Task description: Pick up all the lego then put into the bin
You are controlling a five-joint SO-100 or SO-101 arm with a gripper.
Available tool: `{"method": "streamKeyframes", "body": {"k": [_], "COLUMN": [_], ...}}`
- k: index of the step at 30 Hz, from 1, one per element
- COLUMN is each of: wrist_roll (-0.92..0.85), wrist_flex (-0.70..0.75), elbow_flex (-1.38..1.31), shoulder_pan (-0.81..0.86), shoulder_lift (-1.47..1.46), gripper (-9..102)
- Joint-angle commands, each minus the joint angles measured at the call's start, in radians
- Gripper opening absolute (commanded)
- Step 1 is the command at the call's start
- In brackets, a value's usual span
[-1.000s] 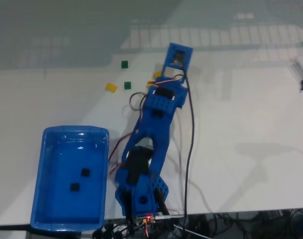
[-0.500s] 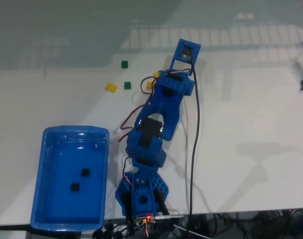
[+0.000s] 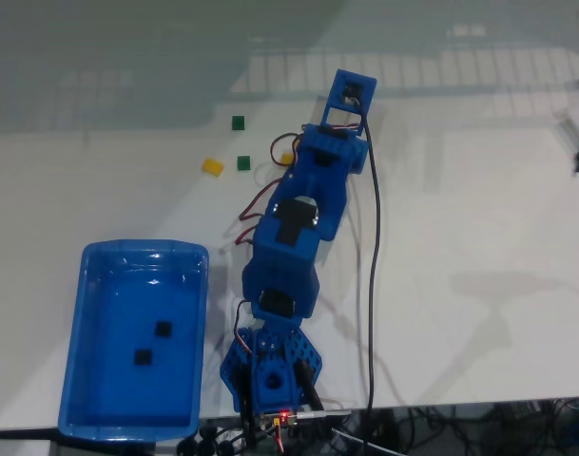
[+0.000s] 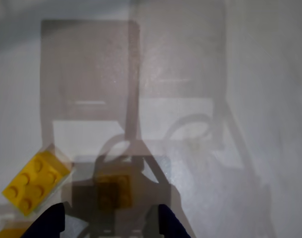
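Note:
In the wrist view my gripper [image 4: 111,225] is open, its two blue fingertips [image 4: 51,223] wide apart at the bottom edge. A dull yellowish lego brick [image 4: 113,191] lies in the gripper's shadow just ahead of the gap. A bright yellow lego brick [image 4: 34,183] lies to its left. In the fixed view the blue arm [image 3: 303,214] reaches up the table and covers the gripper. Left of the wrist lie a yellow brick [image 3: 287,159], a green one [image 3: 243,162], another yellow one [image 3: 212,166] and a dark green one [image 3: 238,123]. The blue bin [image 3: 80,332] at lower left holds two black bricks [image 3: 162,329].
A black cable [image 3: 373,285] runs down the table right of the arm to the base [image 3: 270,375] at the front edge. More cables hang below that edge. White table stretches to the right of the arm.
The arm's elbow has moved forward, away from the base, and the wrist has shifted slightly right and further up the table. The bricks and the bin have not moved.

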Motion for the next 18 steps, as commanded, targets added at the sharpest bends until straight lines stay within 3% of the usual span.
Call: {"method": "streamKeyframes", "body": {"k": [1, 7, 13, 18], "wrist_roll": [-0.002, -0.002, -0.028, -0.021], "wrist_flex": [-0.014, -0.014, -0.005, -0.005], "elbow_flex": [-0.081, -0.135, -0.133, -0.13], "shoulder_pan": [-0.015, -0.015, -0.012, -0.006], "shoulder_lift": [-0.012, -0.074, -0.094, -0.098], "gripper": [25, 21, 0, 0]}}
